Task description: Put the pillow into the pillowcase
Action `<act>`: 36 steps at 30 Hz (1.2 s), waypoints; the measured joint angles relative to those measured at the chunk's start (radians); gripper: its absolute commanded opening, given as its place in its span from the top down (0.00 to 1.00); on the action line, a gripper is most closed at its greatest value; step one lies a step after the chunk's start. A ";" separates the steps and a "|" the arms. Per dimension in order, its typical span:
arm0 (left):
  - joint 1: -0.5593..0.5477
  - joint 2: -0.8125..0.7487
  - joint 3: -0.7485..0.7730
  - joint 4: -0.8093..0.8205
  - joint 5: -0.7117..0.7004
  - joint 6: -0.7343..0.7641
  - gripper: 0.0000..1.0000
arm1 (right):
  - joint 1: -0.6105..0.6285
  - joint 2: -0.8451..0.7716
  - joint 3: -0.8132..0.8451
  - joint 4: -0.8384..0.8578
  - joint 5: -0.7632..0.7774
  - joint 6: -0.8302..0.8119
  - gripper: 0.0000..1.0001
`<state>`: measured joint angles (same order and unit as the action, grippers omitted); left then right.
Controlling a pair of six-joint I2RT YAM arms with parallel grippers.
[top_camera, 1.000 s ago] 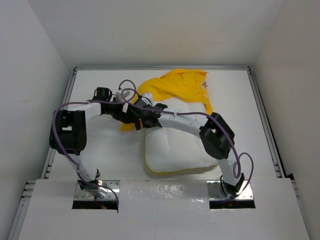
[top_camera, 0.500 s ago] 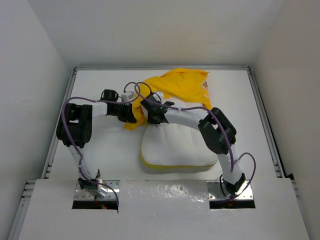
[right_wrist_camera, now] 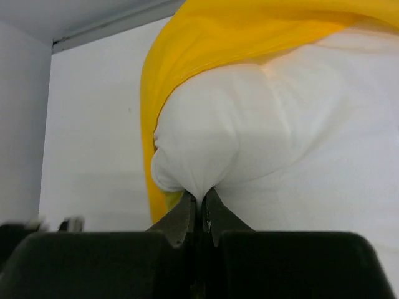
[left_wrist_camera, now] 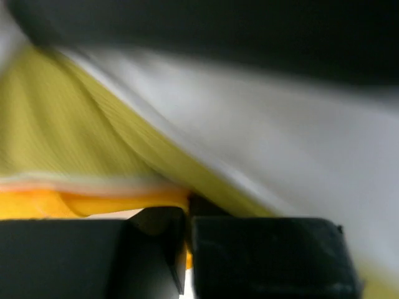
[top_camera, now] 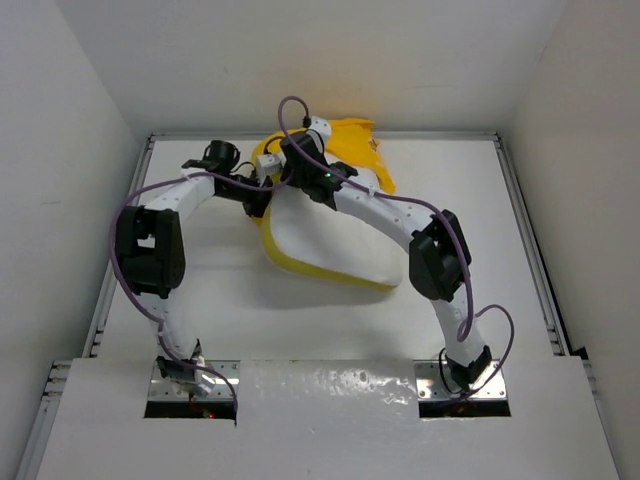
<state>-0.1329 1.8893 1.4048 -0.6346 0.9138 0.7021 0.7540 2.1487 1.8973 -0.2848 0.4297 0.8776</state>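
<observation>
The white pillow [top_camera: 325, 245] with its yellow edge band is raised at its far left corner and tilts up off the table. My right gripper [top_camera: 295, 185] is shut on that white corner [right_wrist_camera: 201, 199], and the pillow [right_wrist_camera: 262, 124] bulges beyond its tips. The yellow pillowcase [top_camera: 358, 150] is bunched at the back and drapes over the pillow's top [right_wrist_camera: 206, 37]. My left gripper [top_camera: 262, 197] sits just left of the right one. Its jaws are shut [left_wrist_camera: 187, 212] on a strip of orange-yellow pillowcase [left_wrist_camera: 62, 202], beside the pillow's pale yellow band [left_wrist_camera: 75, 124]. The left wrist view is blurred.
White table [top_camera: 200, 290] enclosed by white walls, with a raised rail along the left [top_camera: 125, 235], right [top_camera: 525, 235] and back edges. Both arms arch over the table's middle toward the back left, their cables looping above them.
Both grippers went from open to shut. They then moved toward the back wall together, lifting the pillow's far left corner and dragging the pillow backward; the pillowcase bunched up at the back.
</observation>
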 measured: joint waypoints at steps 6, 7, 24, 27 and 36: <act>0.039 0.005 0.073 -0.388 0.153 0.351 1.00 | -0.040 0.052 0.039 0.009 0.046 0.006 1.00; 0.047 0.006 0.073 -0.418 0.174 0.384 1.00 | -0.043 0.068 0.049 0.010 0.046 0.010 1.00; 0.073 0.007 0.024 -0.602 0.180 0.552 0.34 | 0.035 0.182 -0.059 0.156 -0.066 0.033 0.35; 0.072 -0.004 0.019 -0.642 0.111 0.544 0.23 | 0.043 0.066 -0.253 0.245 -0.099 -0.009 0.01; 0.072 -0.045 0.361 -0.409 -0.108 0.193 0.75 | -0.060 -0.271 -0.378 0.118 -0.129 -0.222 0.95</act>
<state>-0.0608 1.8446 1.7657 -1.0439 0.8062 0.8948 0.6945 1.8774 1.5196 -0.1669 0.3012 0.6556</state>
